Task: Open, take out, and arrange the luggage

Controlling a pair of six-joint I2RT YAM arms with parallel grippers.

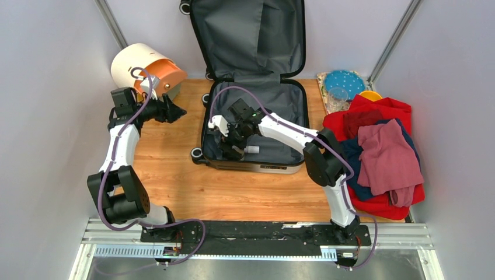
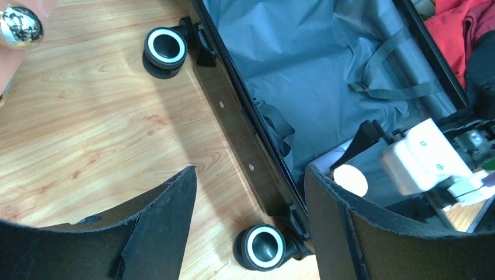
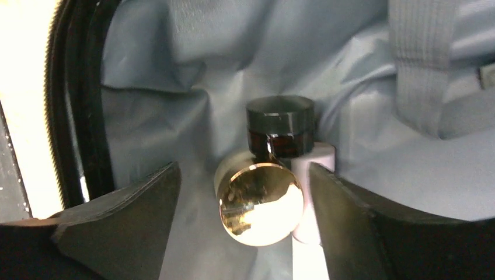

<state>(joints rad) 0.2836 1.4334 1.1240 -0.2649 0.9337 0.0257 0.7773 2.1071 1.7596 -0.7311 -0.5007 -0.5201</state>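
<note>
The luggage (image 1: 262,167) is lying open on the table (image 1: 175,181), its lid being stood upright at the back so the lining is exposed. The right gripper (image 3: 244,175) is being held down inside the lower half, released, with its jaws spread to either side of a gold-capped bottle (image 3: 260,213), apparently so that it can be clasped and lifted out. A dark jar (image 3: 280,125) is lying just beyond. The left gripper (image 2: 251,172), also released and empty, is being hovered outside the shell with the wheeled edge just ahead, likely for steadying
</note>
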